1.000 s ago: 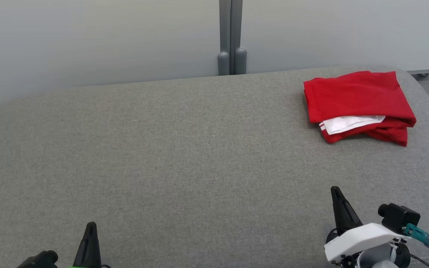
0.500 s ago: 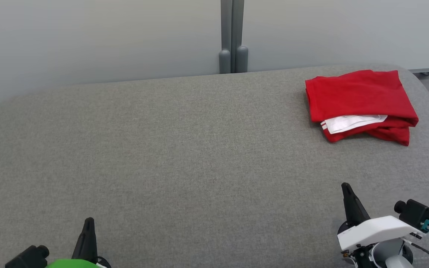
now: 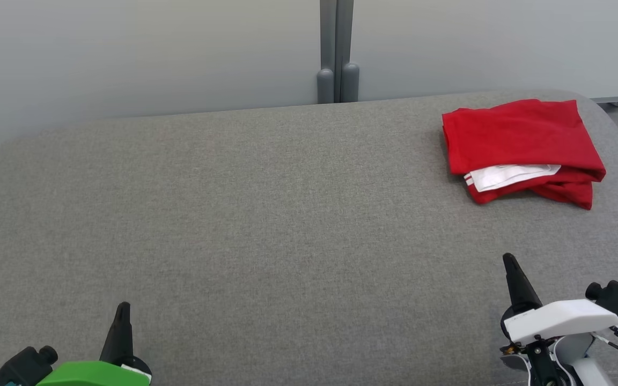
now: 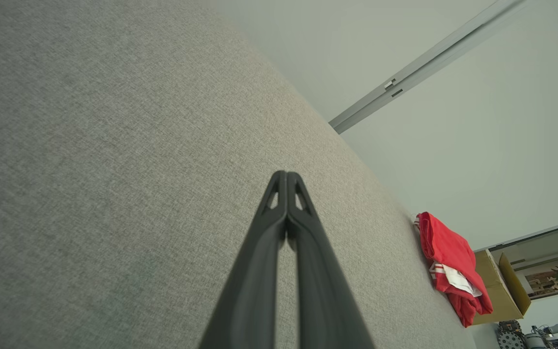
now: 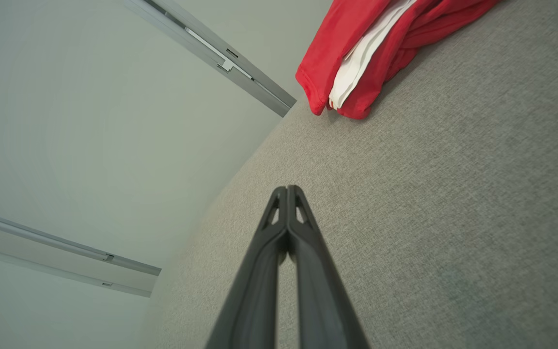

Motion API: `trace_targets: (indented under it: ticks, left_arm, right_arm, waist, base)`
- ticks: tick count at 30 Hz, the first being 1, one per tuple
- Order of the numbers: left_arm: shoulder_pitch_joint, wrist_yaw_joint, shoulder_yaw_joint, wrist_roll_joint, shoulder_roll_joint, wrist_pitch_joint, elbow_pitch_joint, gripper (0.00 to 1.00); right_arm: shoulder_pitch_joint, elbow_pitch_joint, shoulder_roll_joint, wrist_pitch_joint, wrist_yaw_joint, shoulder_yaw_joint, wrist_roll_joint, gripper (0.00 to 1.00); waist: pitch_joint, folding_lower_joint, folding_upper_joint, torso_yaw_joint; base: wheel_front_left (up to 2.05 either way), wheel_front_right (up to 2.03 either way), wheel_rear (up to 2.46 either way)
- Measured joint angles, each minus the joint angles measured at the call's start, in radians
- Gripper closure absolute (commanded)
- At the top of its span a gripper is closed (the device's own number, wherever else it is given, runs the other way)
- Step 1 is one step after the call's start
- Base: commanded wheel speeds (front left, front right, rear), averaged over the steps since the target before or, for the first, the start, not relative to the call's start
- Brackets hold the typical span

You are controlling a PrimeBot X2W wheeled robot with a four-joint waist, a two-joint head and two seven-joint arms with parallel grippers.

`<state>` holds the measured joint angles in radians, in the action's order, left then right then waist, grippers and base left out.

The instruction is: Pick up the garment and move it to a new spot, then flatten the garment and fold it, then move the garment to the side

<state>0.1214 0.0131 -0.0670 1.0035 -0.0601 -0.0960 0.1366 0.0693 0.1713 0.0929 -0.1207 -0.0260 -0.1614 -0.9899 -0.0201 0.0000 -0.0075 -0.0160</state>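
The garment (image 3: 521, 147) is a red piece with a white layer showing at its near edge, folded into a compact stack at the far right of the grey fabric surface (image 3: 266, 214). It also appears in the left wrist view (image 4: 451, 266) and the right wrist view (image 5: 371, 48). My left gripper (image 3: 122, 308) is at the lower left, shut and empty, far from the garment. My right gripper (image 3: 508, 260) is at the lower right, shut and empty, a short way in front of the garment. Both wrist views show the fingers (image 4: 286, 177) (image 5: 287, 190) pressed together.
A pale wall with a grey vertical post (image 3: 337, 51) runs behind the surface. A cardboard box (image 4: 499, 288) stands beyond the surface's right end. The surface's rounded right edge (image 3: 617, 128) lies just past the garment.
Both grippers have slid outward and slightly up in the head view, the left to the left, the right to the right. The garment lies as before.
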Motion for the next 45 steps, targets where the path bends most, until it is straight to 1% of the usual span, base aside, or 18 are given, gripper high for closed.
trace_targets:
  ticks: [21, 35, 36, 39, 40, 45]
  left_arm:
    - [-0.055, -0.042, 0.031, 0.249, -0.01, 0.062, 0.049, 1.0]
    - [-0.093, -0.079, 0.05, 0.404, -0.012, 0.097, 0.078, 1.0]
    - [-0.096, -0.083, 0.053, 0.419, -0.012, 0.102, 0.08, 1.0]
    - [-0.109, -0.085, 0.06, 0.446, -0.012, 0.109, 0.083, 1.0]
    - [-0.113, -0.091, 0.061, 0.458, -0.012, 0.114, 0.085, 1.0]
    - [-0.125, -0.102, 0.066, 0.516, -0.012, 0.123, 0.097, 1.0]
  right_arm:
    - [-0.041, 0.031, 0.002, 0.058, 0.052, 0.074, -0.265, 1.0]
    - [-0.066, 0.048, 0.004, 0.092, 0.081, 0.121, -0.433, 1.0]
    - [-0.066, 0.05, 0.004, 0.097, 0.088, 0.124, -0.443, 1.0]
    - [-0.069, 0.056, 0.004, 0.102, 0.09, 0.133, -0.485, 1.0]
    - [-0.071, 0.058, 0.004, 0.106, 0.097, 0.137, -0.495, 1.0]
    - [-0.087, 0.063, 0.005, 0.121, 0.109, 0.156, -0.559, 1.0]
  waist:
    - [0.009, 0.0, 0.0, 0.006]
    - [0.015, 0.0, 0.0, 0.01]
    - [0.015, 0.0, 0.0, 0.01]
    - [0.017, 0.0, 0.0, 0.011]
    - [0.017, 0.0, 0.0, 0.012]
    - [0.019, 0.0, 0.0, 0.013]
  base:
    - [0.0, 0.0, 0.0]
    - [0.0, 0.0, 0.0]
    - [0.0, 0.0, 0.0]
    - [0.0, 0.0, 0.0]
    - [0.0, 0.0, 0.0]
    - [0.0, 0.0, 0.0]
